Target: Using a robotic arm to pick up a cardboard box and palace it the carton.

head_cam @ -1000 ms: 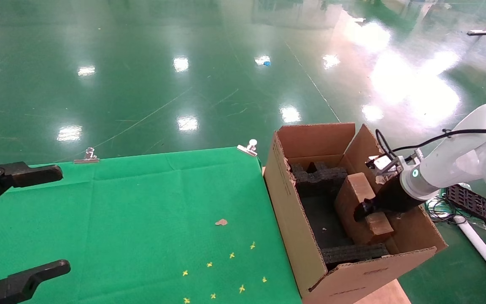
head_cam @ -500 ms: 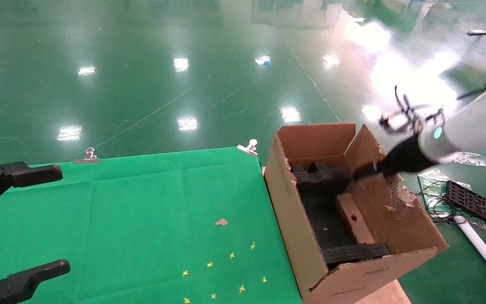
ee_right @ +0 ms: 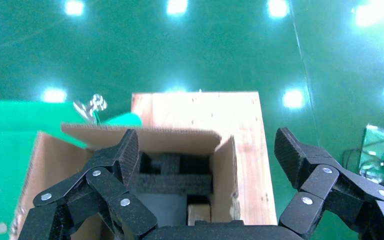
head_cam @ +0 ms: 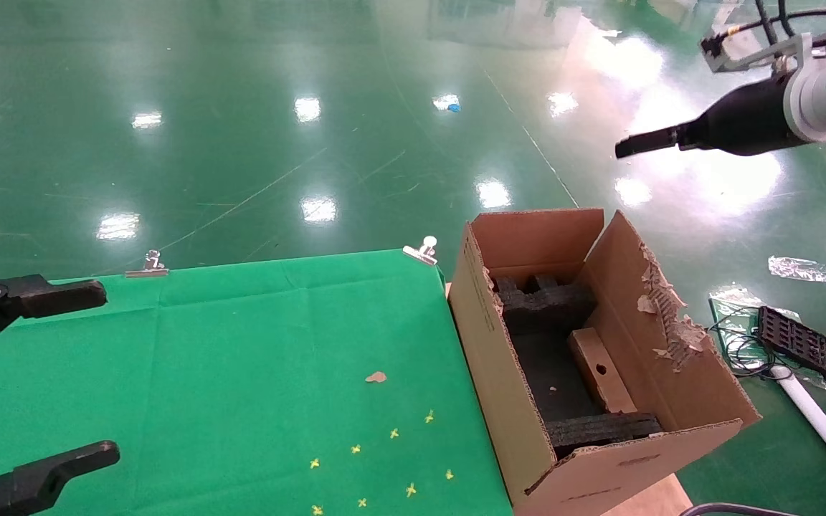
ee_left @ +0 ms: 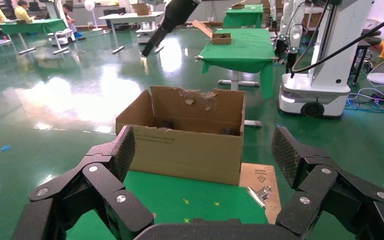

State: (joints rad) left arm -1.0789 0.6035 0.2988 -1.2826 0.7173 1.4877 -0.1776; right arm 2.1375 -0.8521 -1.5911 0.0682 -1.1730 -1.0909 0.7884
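The small oblong cardboard box (head_cam: 601, 369) with a round hole lies inside the large brown carton (head_cam: 506, 373), against its torn right wall, between black foam blocks (head_cam: 546, 304). Its end shows in the right wrist view (ee_right: 199, 214). The white robotic arm (head_cam: 825, 89) with a green-lit ring is raised high above and to the right of the carton. My right gripper (head_cam: 628, 147) is open and empty; in its wrist view (ee_right: 205, 155) the carton (ee_right: 145, 137) lies far below. My left gripper (head_cam: 62, 373) is open and empty over the left of the green table (head_cam: 241, 358).
The carton stands on a wooden board (ee_right: 260, 150) at the table's right edge; it also shows in the left wrist view (ee_left: 190, 145). Metal clips (head_cam: 421, 251) hold the cloth. Yellow marks (head_cam: 384, 459) dot the cloth. A black tray and cables (head_cam: 800, 344) lie on the floor at right.
My right gripper let go of the cardboard box inside the carton and rose up and away to the right. The box now lies flat against the carton's right wall. The left arm stayed still.
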